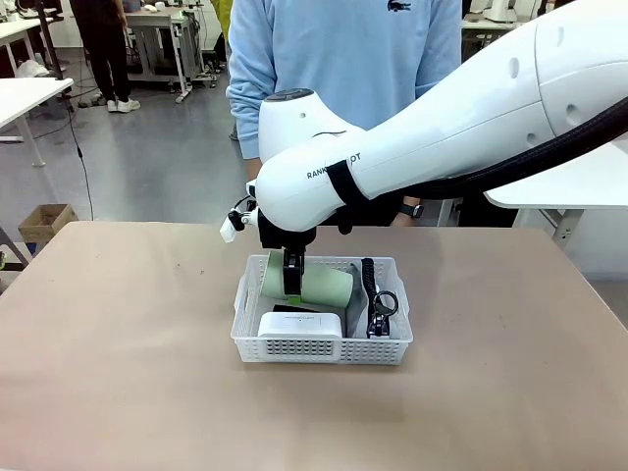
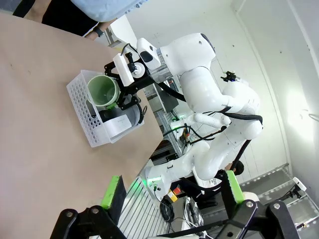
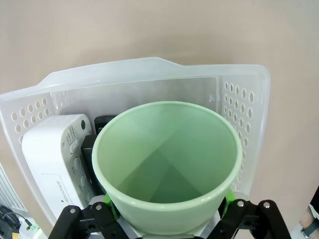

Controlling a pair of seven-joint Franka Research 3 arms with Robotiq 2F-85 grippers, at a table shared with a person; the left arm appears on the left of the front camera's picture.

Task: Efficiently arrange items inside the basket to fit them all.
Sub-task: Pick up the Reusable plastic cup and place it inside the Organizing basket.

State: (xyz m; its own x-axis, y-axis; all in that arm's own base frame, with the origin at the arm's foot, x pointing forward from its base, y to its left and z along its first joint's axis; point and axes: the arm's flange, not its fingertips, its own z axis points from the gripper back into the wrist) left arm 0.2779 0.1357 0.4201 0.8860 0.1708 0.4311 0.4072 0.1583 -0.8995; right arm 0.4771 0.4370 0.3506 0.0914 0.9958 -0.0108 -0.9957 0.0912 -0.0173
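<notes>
Front view: the right gripper (image 1: 293, 283) is clenched on the pale green cup (image 1: 309, 283), holding it on its side inside the white perforated basket (image 1: 322, 345). Inside the basket, the small white box (image 1: 300, 325) lies at the near wall. The cup-placing step looks in hand; next it needs releasing. The left gripper (image 2: 172, 191) hangs released, well apart from the basket.

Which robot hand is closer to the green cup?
Right. The right gripper grips the pale green plastic cup inside the white perforated basket; the left gripper is open, well away.
</notes>
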